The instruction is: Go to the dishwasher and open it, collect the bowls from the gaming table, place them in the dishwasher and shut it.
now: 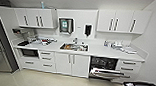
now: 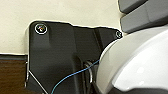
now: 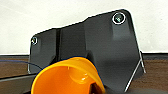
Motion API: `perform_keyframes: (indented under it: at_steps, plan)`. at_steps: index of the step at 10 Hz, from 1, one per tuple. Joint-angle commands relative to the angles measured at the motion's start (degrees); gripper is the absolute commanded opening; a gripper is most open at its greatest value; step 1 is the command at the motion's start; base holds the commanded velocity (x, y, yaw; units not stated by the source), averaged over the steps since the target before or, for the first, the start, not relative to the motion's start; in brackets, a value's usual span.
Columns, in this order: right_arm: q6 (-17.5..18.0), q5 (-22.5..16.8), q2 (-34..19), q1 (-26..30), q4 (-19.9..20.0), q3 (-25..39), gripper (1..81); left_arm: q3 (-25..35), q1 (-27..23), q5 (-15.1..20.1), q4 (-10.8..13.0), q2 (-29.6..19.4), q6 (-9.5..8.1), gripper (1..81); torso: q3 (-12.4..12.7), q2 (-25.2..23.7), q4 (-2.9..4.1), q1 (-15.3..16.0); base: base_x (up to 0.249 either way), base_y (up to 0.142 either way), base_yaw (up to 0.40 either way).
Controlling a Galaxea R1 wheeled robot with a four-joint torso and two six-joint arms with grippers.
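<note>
In the head view a white kitchenette spans the frame, and the dishwasher [image 1: 104,68] sits under the counter [image 1: 98,50] at about 4 o'clock from the sink [image 1: 74,47], its door dropped open, the dark interior showing behind. White cabinets [image 1: 72,64] stand just beside it at 9 o'clock, drawers at 3 o'clock. A microwave [image 1: 29,53] is built in low at the far 9 o'clock end, and wall cupboards [image 1: 36,17] hang above. In the right wrist view an orange bowl [image 3: 67,77] shows large and close against the dark wrist plate, its hollow facing the camera; it seems carried by the right gripper, but the fingers are not visible, so I cannot tell whether they are clenched on it or how wide they stand. In the left wrist view a big white rounded shell and a thin blue cable [image 2: 75,73] lie before the plate; the left gripper's state cannot be told either.
</note>
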Motion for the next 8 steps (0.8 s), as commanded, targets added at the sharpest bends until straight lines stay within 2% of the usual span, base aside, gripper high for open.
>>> perform_keyframes:
  at_steps: [1, 8]
  plan:
    - [-0.13, -2.12, 0.07, 2.46, -0.33, 0.60, 1.0, 0.22, -2.06, 0.79, 0.57, -1.21, 0.23, 1.0, 0.00, 0.00, 0.00, 0.00, 0.191, 0.000, 0.000]
    - [-0.13, -2.12, 0.24, 2.55, -0.33, 0.69, 1.0, 0.13, -2.05, 0.79, 0.57, -1.21, 0.23, 1.0, 0.00, 0.00, 0.00, -0.02, 0.191, 0.000, 0.000]
